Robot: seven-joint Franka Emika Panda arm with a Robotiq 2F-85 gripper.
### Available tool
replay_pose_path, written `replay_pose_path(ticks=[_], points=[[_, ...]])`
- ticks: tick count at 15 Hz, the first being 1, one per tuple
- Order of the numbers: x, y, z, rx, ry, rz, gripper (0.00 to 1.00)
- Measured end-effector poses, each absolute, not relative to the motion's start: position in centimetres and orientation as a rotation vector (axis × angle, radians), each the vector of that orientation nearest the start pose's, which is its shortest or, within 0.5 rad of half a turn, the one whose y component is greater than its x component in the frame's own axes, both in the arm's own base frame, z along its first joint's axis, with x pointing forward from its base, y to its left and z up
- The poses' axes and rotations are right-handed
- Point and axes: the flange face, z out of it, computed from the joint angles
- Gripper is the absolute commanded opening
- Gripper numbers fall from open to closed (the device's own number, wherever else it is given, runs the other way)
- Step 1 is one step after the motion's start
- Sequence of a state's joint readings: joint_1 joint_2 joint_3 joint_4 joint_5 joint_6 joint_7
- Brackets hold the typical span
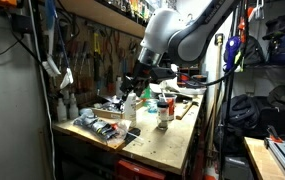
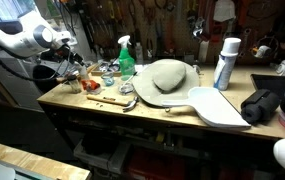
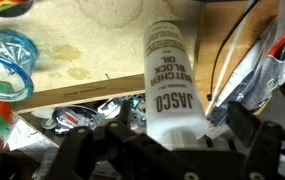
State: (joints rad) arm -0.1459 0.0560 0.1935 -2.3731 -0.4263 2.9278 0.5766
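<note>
My gripper [image 3: 167,140] is open and straddles a white bottle [image 3: 172,80] labelled "Jasco Butcher Block". The bottle stands on the wooden workbench [image 3: 82,60]. Its body lies between my two dark fingers, and a gap shows on the right side. In an exterior view the gripper [image 1: 134,82] hangs over the cluttered far end of the bench, just above the white bottle [image 1: 130,104]. In an exterior view the gripper [image 2: 74,62] is at the bench's left end; I cannot make out the bottle there.
A clear cup with a blue rim [image 3: 2,65] stands beside the bottle. On the bench are a green spray bottle [image 2: 126,58], a grey hat-like object [image 2: 167,80], a white dustpan [image 2: 217,105], a white can [image 2: 225,63] and a hammer [image 2: 117,101]. Tools hang on the back wall.
</note>
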Motion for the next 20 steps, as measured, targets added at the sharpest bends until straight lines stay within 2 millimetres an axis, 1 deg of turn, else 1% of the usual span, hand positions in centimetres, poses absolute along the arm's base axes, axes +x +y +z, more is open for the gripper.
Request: replay_pose_path(ticks=[2, 3, 4, 5, 7, 10, 12, 13, 14, 16, 17, 18, 19, 20], points=[[53.9, 5.2, 35.1, -3.052, 0.217, -0.827, 0.79], [54.0, 5.2, 35.0, -3.054, 0.220, -0.833, 0.63], [54.1, 5.2, 35.0, -3.056, 0.222, -0.838, 0.56], [54.2, 5.2, 35.0, -3.058, 0.222, -0.843, 0.45], [54.3, 5.2, 35.0, -3.059, 0.226, -0.849, 0.31], [54.4, 5.2, 35.0, -3.060, 0.228, -0.851, 0.31], [54.5, 4.7, 35.3, -3.053, 0.249, -0.855, 0.31], [54.7, 4.0, 35.9, -3.045, 0.267, -0.862, 0.31], [54.8, 2.9, 36.8, -3.032, 0.291, -0.877, 0.31], [54.9, -0.5, 39.7, -3.004, 0.332, -0.933, 0.31], [54.7, -2.3, 41.4, -2.991, 0.356, -0.973, 0.56], [54.5, -3.4, 42.5, -2.989, 0.362, -1.004, 0.56], [54.4, -3.6, 42.7, -2.990, 0.365, -1.009, 0.56], [54.5, -3.2, 42.3, -2.991, 0.359, -0.999, 0.31]])
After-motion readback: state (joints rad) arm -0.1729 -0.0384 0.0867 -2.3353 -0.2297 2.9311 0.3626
